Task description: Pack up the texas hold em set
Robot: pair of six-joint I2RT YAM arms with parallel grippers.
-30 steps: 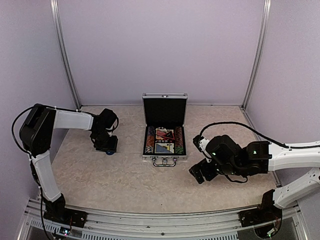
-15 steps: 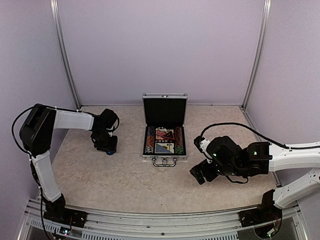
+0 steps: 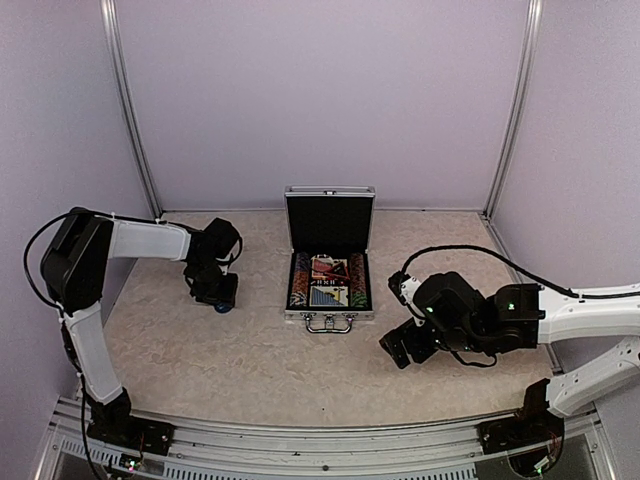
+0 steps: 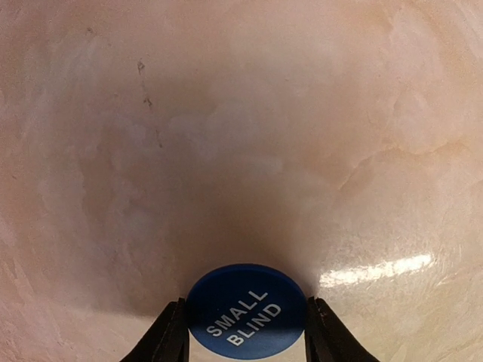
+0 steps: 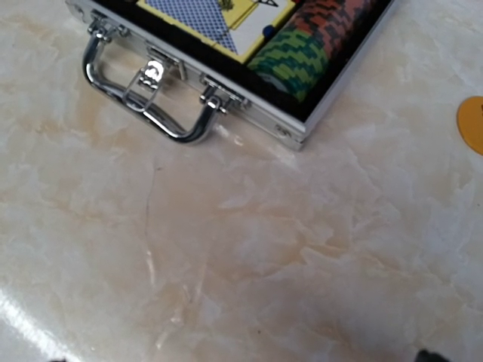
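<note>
The silver case lies open at the table's middle with its black-lined lid upright. Card decks and striped chips fill it. My left gripper is left of the case, low over the table, and shut on a blue round disc marked SMALL BLIND. Its fingers press the disc's two sides. My right gripper hovers open to the front right of the case, holding nothing. A yellow disc lies on the table right of the case.
The case's chrome handle and latch face the near edge. Purple walls and metal posts close in the marble tabletop at back and sides.
My left gripper's jaws have narrowed onto the blue disc and shifted slightly right. The right arm has barely moved.
</note>
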